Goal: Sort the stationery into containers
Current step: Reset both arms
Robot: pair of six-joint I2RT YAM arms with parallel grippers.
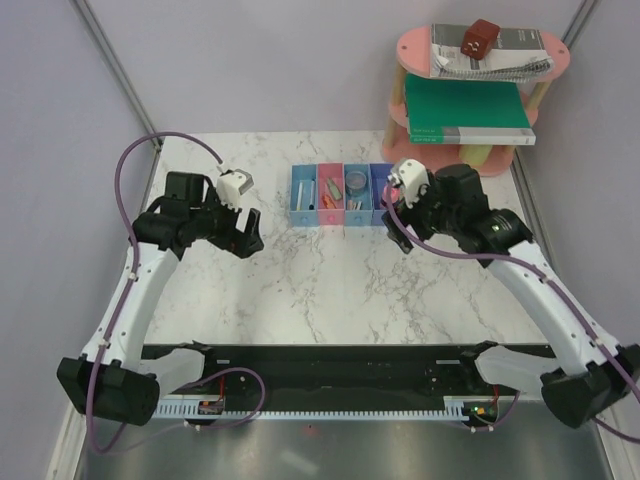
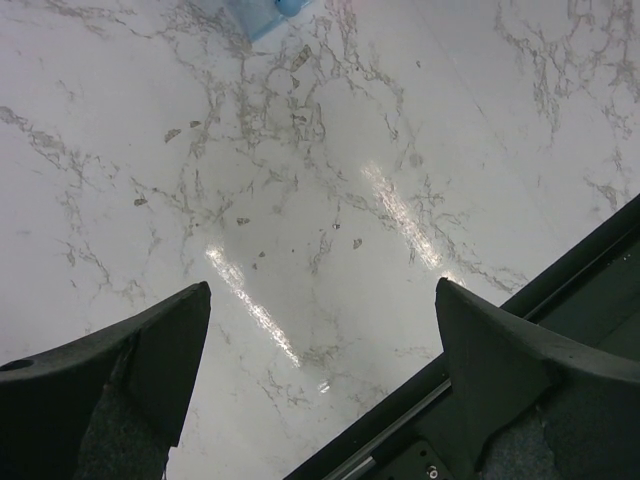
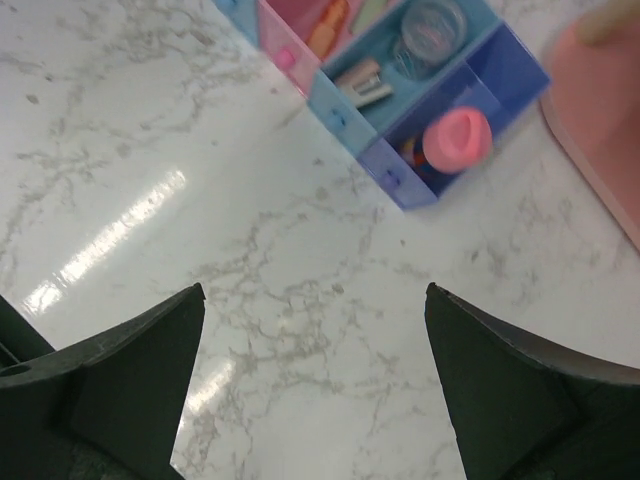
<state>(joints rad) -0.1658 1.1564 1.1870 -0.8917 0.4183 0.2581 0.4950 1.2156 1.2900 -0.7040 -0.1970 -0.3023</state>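
Both my left claw (image 2: 320, 300) and right claw (image 3: 315, 300) stand fully spread, empty. The small stationery (image 3: 457, 138) lies inside the row of bins (image 1: 340, 214), whose long axis runs left-right; my right claw is nearer, beside its dark blue end.

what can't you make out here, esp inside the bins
- Top external: items inside the row of bins are too small to name.
- Right wrist: the pink bin and everything left of it is cut off by the top edge; the pink cylinder covers what lies beneath it in the dark blue bin.
- Left wrist: only a light blue bin corner shows, cut by the top edge.
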